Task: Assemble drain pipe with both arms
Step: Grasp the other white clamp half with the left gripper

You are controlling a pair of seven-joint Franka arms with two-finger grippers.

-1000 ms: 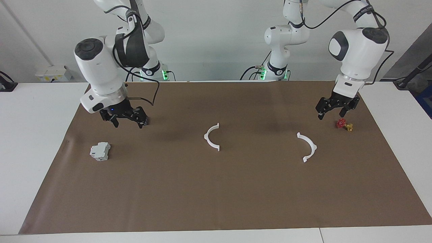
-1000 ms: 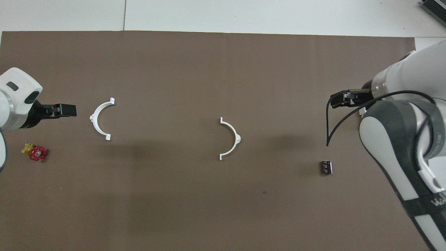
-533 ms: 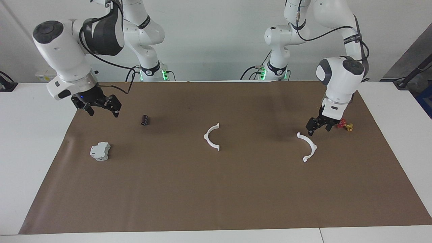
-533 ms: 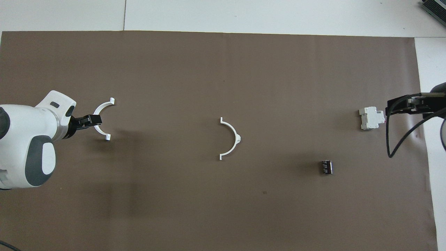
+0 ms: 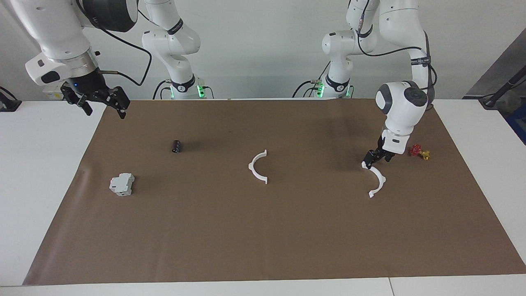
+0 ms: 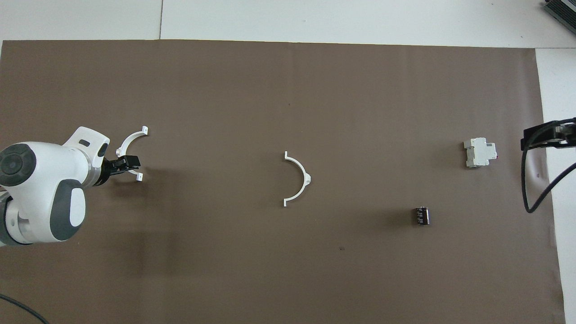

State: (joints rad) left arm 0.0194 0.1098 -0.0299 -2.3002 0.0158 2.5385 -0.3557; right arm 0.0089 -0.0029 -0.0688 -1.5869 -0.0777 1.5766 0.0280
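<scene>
So: left gripper (image 5: pixel 373 159) down at one half-ring (image 5: pixel 376 180) toward left arm's end, jaws open, maybe touching | other half-ring (image 5: pixel 258 167) mid-surface | right gripper (image 5: pixel 100 102) raised over mat edge (image 5: pixel 98 123), jaws open

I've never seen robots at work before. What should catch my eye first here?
Two thin white plastic half-rings lie apart on the brown mat: one mid-table, one toward the left arm's end. The left arm's black hand is down at that second half-ring's end nearer the robots, fingers open. The right arm's hand hangs open above the mat's edge at its own end.
</scene>
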